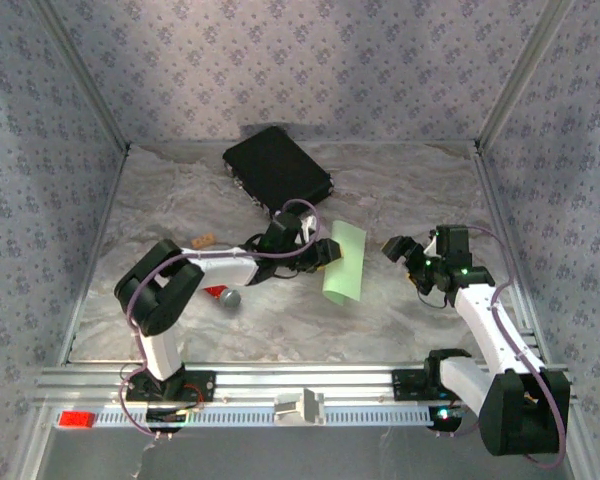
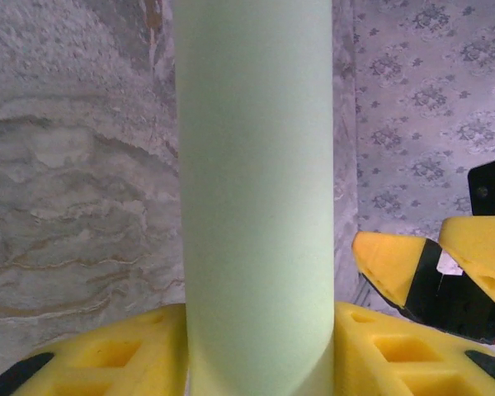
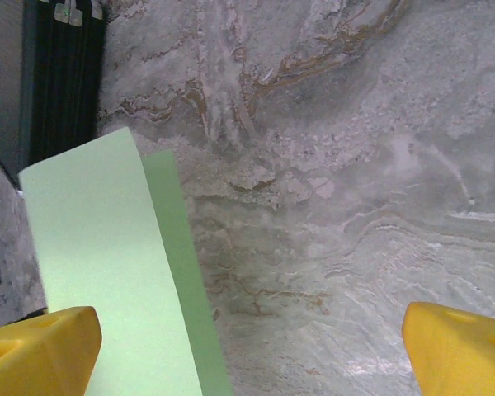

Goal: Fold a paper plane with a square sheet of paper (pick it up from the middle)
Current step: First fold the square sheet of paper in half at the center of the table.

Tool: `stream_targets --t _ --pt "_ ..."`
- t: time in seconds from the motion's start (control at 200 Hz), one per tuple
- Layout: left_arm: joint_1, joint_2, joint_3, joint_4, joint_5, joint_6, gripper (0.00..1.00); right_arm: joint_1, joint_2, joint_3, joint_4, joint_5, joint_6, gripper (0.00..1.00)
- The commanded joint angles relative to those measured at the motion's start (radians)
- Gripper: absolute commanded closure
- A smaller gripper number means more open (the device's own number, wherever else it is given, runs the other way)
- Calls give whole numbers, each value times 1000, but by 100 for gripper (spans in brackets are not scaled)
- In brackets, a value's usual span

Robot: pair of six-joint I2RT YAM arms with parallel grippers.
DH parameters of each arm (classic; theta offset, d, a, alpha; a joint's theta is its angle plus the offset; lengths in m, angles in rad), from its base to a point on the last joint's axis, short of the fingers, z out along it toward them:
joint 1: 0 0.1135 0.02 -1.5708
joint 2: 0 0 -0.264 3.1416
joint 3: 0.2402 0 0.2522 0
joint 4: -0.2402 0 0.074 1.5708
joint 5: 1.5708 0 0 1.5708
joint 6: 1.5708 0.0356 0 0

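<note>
Centrally on the marble table (image 1: 180, 330), well in front of a black case (image 1: 277, 165), the paper (image 1: 346, 262) bows upward, pinched between the left gripper's (image 2: 256, 355) fingers. Just beside it hangs the right gripper (image 3: 249, 346), fingers spread wide, gripping nothing.

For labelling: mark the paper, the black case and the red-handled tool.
paper (image 1: 347, 265): top view, middle of the green sheet.
case (image 1: 277, 167): top view, centre of its black top.
tool (image 1: 229, 298): top view, its grey head.
</note>
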Motion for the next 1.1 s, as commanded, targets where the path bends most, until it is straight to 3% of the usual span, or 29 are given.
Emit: stream_targets --t 0.0,0.835,1.099 --pt "-8 34 -25 148 5 -85 55 0 4 -4 17 -29 17 5" --pt "-56 100 -109 156 -191 -123 56 72 120 -17 124 -119 1 6" --pt "-49 108 -56 3 -181 -55 51 91 172 0 121 -115 -10 6"
